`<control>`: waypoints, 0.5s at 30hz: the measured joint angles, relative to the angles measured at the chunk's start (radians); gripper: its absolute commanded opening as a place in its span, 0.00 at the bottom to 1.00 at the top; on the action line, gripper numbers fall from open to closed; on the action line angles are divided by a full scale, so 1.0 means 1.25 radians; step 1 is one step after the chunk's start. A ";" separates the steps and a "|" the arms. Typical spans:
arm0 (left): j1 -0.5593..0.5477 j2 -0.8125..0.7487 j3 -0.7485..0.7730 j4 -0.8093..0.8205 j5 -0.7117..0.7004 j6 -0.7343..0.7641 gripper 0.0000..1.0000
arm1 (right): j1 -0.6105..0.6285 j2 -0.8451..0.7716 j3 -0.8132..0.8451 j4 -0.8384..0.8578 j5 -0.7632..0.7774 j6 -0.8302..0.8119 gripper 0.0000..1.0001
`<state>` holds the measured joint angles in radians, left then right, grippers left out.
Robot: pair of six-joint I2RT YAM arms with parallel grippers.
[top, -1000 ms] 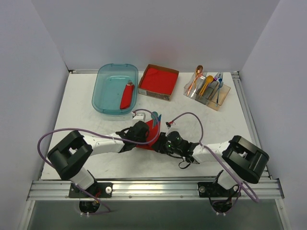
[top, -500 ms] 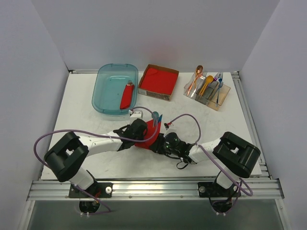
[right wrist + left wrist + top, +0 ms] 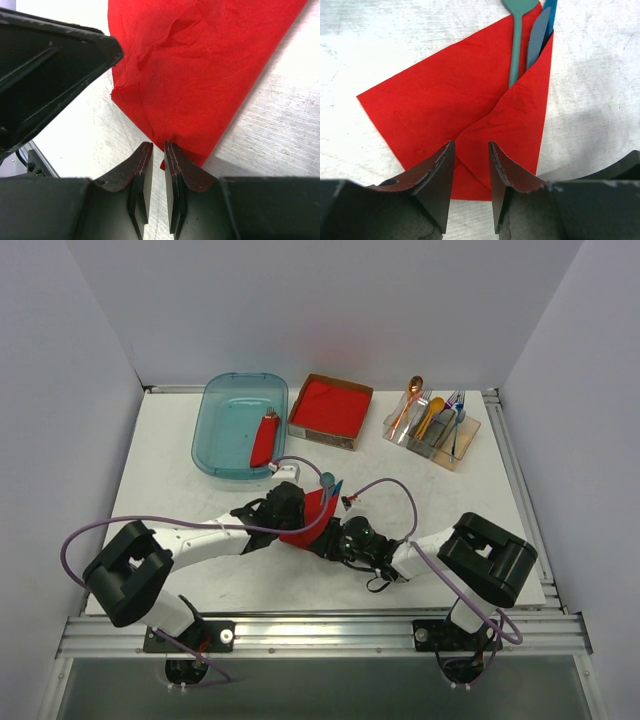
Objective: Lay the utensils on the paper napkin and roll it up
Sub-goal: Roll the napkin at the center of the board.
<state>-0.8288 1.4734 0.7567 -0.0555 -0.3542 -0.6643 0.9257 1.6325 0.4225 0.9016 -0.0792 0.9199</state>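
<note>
The paper napkin (image 3: 312,517) lies between my two grippers, its right part folded over the utensils (image 3: 530,115). A teal spoon (image 3: 516,45) and a blue piece (image 3: 538,35) stick out of the fold at the far end; both also show in the top view, the spoon (image 3: 326,480) beside the blue piece (image 3: 336,487). My left gripper (image 3: 471,155) hovers over the napkin's near corner, its jaws a little apart with nothing between them. My right gripper (image 3: 159,146) sits at the napkin's puckered corner (image 3: 195,100), its jaws a narrow slit apart with bare table showing between them.
A teal tub (image 3: 240,425) holding a rolled red napkin (image 3: 264,440) stands at the back left. A cardboard box of red napkins (image 3: 330,410) is at back centre. A clear holder with an orange spoon and other cutlery (image 3: 432,425) is at back right.
My left gripper has moved slightly away from me and my right gripper has barely moved, with the napkin between them. The napkin stands less upright than before.
</note>
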 measured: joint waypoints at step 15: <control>0.004 0.141 0.020 0.090 0.051 0.007 0.27 | 0.000 0.000 0.000 0.001 -0.003 0.000 0.17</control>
<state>-0.8234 1.6497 0.7818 0.0570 -0.2905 -0.6559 0.9257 1.6325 0.4225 0.9024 -0.0826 0.9199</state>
